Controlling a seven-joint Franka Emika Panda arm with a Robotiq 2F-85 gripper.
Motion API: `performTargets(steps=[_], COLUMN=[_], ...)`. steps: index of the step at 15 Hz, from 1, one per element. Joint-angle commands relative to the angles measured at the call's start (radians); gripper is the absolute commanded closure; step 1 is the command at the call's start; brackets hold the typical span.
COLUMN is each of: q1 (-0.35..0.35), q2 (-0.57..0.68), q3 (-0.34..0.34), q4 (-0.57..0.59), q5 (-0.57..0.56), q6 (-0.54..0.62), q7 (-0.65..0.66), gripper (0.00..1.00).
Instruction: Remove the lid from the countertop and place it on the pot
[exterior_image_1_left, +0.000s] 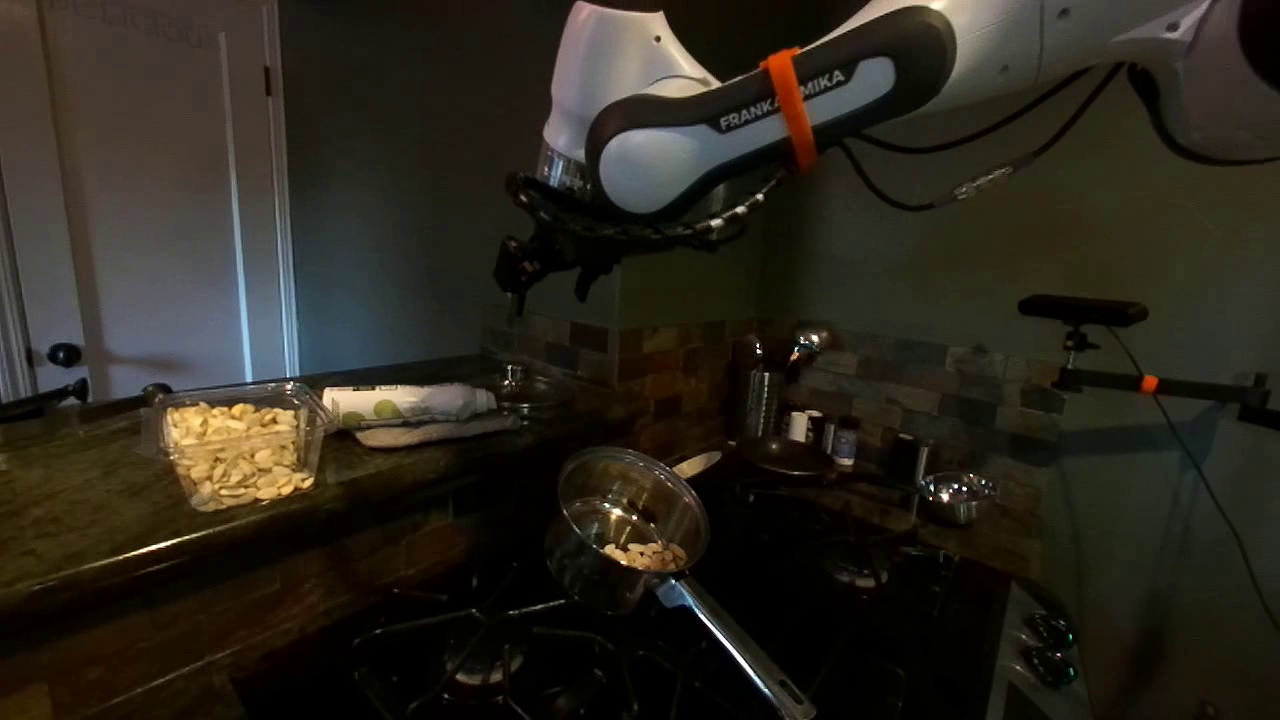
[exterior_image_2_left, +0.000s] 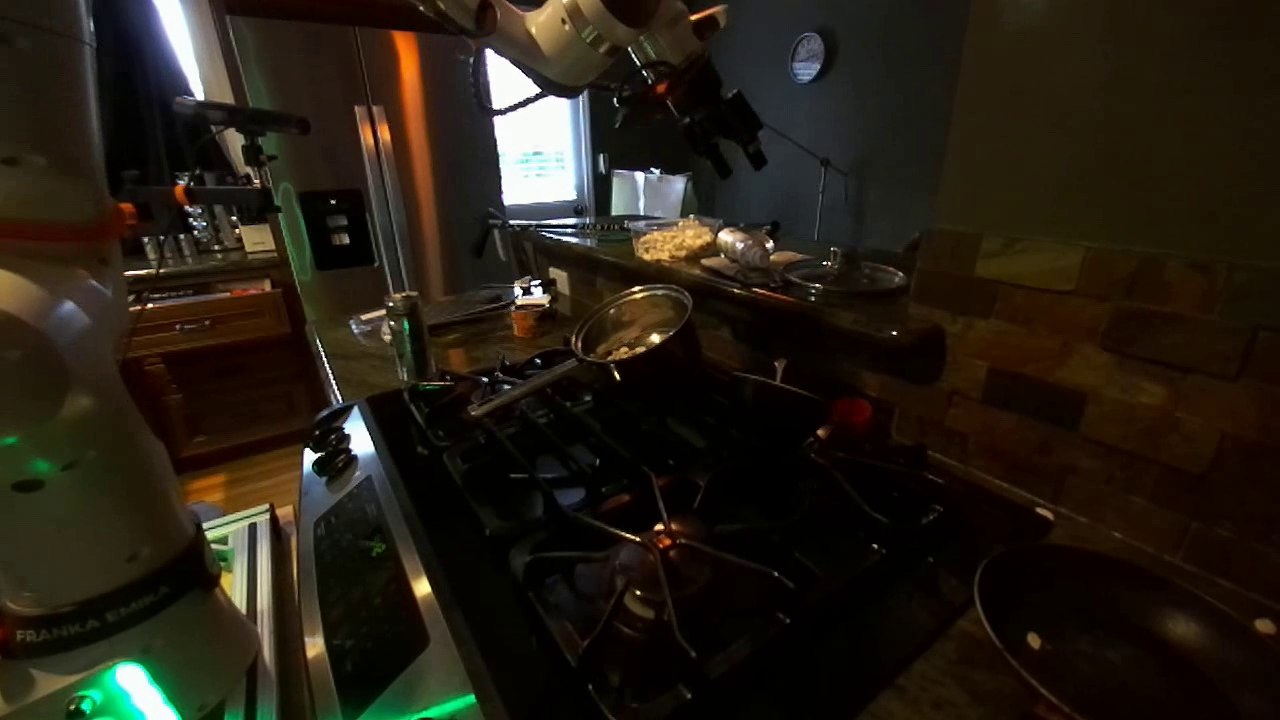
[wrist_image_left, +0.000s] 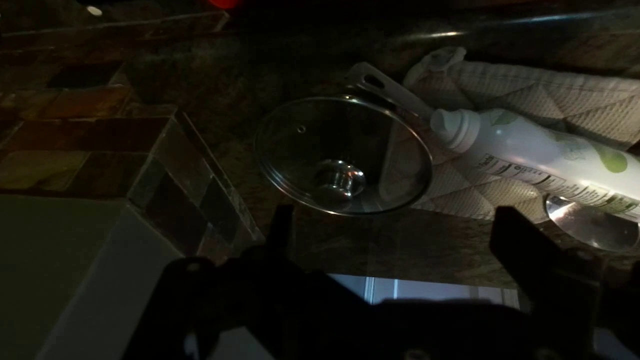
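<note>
Wrist view's got the fingers (wrist_image_left: 522, 250) spread super wide, clear of the lid (wrist_image_left: 344, 172) on the worktop (wrist_image_left: 420, 250) at their 11 o'clock.

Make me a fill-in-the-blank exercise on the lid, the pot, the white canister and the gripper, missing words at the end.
The glass lid on the countertop has its knob facing ____.
Of lid and pot, only the ____ has pale pieces inside.
The white canister rests on its ____.
The gripper holds nothing; its jaws stand ____.
Missing words: up; pot; side; open
</note>
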Motion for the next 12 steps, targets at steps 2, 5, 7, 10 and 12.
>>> performTargets(steps=[2,5,7,10,12], q1=[0.048,0.037,0.066,0.073,0.072], q2=[0.283,0.419,0.356,0.421,0.462], q3=[-0.055,-0.078,-0.119,-0.152,-0.176], q4=[0.294,0.450,0.360,0.460,0.508], q5=[0.100,0.202,0.189,0.187,0.199], q6=[-0.001,0.001,0.014,0.012,-0.032], q7=[-0.216,-0.351,-0.304,-0.303,-0.280], gripper=[0.00,0.00,0.00,0.00,0.00])
